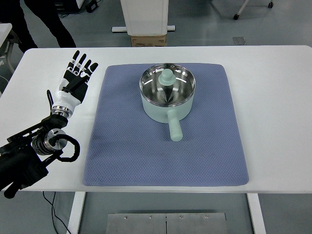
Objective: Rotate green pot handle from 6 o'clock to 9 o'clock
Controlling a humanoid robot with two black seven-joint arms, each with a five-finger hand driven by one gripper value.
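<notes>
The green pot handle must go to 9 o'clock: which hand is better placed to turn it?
Left, probably. The left hand is the only one in view, open above the table beside the blue mat, and the handle must swing toward that side.

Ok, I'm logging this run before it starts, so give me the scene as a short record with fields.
pot: green pot upright on the blue mat
handle: handle points toward the robot's side, about 6 o'clock
lid: glass lid on
left hand: left hand open, above the table, left of the mat, apart from the pot
right hand: not in view
</notes>
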